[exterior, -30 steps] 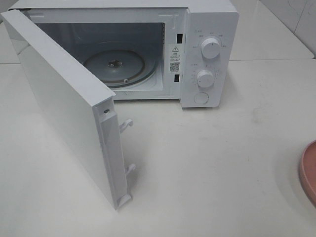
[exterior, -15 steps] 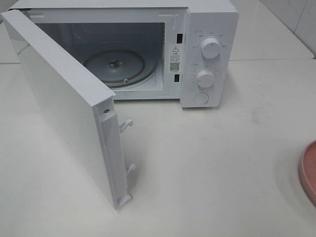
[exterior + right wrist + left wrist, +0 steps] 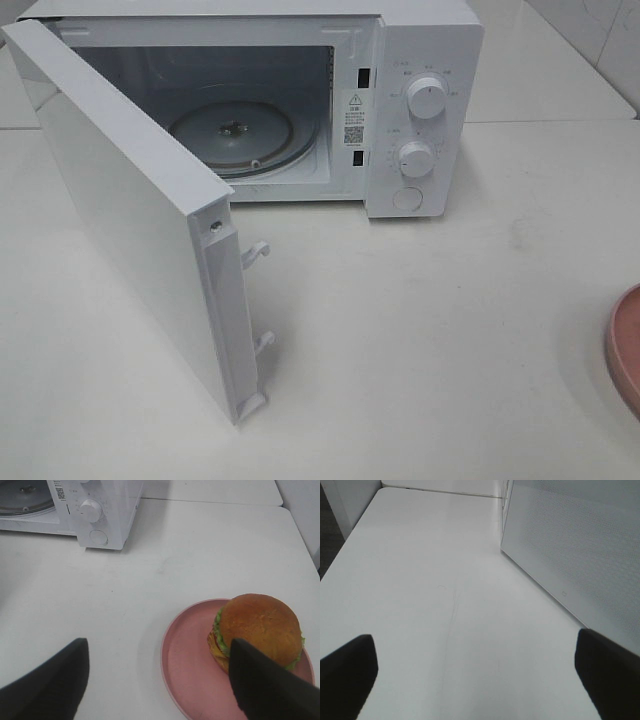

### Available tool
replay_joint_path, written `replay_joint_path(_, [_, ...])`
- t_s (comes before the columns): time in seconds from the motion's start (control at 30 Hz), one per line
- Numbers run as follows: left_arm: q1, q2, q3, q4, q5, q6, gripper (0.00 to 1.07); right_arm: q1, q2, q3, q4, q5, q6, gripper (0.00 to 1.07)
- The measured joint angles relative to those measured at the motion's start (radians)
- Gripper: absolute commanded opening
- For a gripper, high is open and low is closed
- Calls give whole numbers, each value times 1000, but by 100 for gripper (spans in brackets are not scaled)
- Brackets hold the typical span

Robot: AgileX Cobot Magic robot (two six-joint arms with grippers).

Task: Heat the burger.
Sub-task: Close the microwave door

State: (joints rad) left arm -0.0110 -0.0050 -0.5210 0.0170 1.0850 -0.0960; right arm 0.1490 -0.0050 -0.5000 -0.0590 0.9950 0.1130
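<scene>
The burger (image 3: 260, 630) sits on the far side of a pink plate (image 3: 187, 665), off centre toward the rim, bun uppermost with lettuce showing at its edge; nothing grips or touches it. The plate rests on the white table (image 3: 430, 330) well to the right of the microwave (image 3: 425, 60), and only a sliver of its rim shows at the right margin of the high view, so the burger itself is out of that frame. The right gripper (image 3: 157, 680) hangs above the near side of the plate with its fingers spread wide and empty, one finger overlapping the burger's outline in the wrist view, not lined up to come down on the bun; its height above the food cannot be judged reliably. The left gripper (image 3: 477, 675) is also fully spread and holds nothing, well above bare table just beside the microwave door (image 3: 140, 210). That door stands swung wide open, leaving the glass turntable (image 3: 235, 135) exposed and clear to receive the burger. Neither dial (image 3: 427, 100) appears to be set, and heating is not yet begun.
</scene>
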Motion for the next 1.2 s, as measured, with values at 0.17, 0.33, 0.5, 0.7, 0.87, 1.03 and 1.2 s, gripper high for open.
replay_joint_path(0.17, [0, 0, 0, -2, 0, 0, 100, 0, 0, 0, 0, 0, 0, 75])
replay_joint_path(0.33, [0, 0, 0, -5, 0, 0, 100, 0, 0, 0, 0, 0, 0, 75])
replay_joint_path(0.5, [0, 3, 0, -17, 0, 1, 100, 0, 0, 0, 0, 0, 0, 75])
replay_joint_path(0.7, [0, 77, -27, -58, -39, 40, 100, 0, 0, 0, 0, 0, 0, 75])
replay_joint_path(0.87, [0, 150, -27, -69, -103, 45, 87, 0, 0, 0, 0, 0, 0, 75])
replay_joint_path(1.03, [0, 224, -27, -72, -206, 45, 60, 0, 0, 0, 0, 0, 0, 75])
replay_joint_path(1.2, [0, 304, -27, -72, -270, 45, 40, 0, 0, 0, 0, 0, 0, 75])
